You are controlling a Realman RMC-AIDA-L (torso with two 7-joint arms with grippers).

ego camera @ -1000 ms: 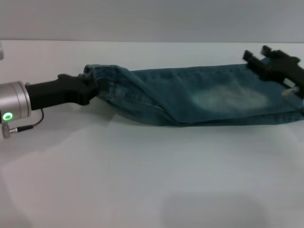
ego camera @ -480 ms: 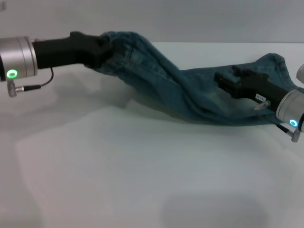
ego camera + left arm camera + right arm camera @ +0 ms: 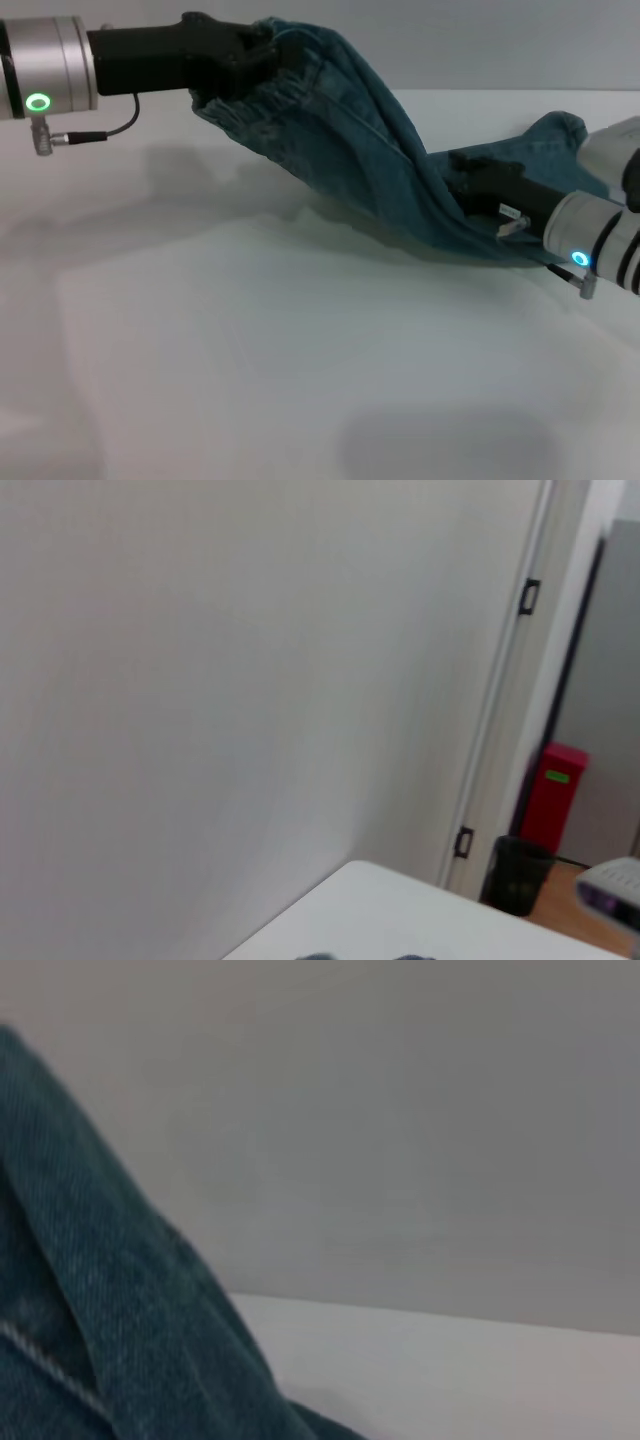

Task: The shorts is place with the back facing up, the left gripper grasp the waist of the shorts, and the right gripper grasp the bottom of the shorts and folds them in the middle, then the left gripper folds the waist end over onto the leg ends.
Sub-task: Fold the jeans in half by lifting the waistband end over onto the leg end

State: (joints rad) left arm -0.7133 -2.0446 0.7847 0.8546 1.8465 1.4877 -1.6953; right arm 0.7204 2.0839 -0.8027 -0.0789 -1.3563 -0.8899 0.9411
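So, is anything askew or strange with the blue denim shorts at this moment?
Yes. The blue denim shorts are twisted and bunched, not flat: the left gripper holds the waist high above the white table, while the right gripper is at the folds in the middle, low near the table.

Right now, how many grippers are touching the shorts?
2. The left gripper holds the waist end of the shorts raised above the table on the robot's left; the right gripper is against the middle of the shorts, low on the right.
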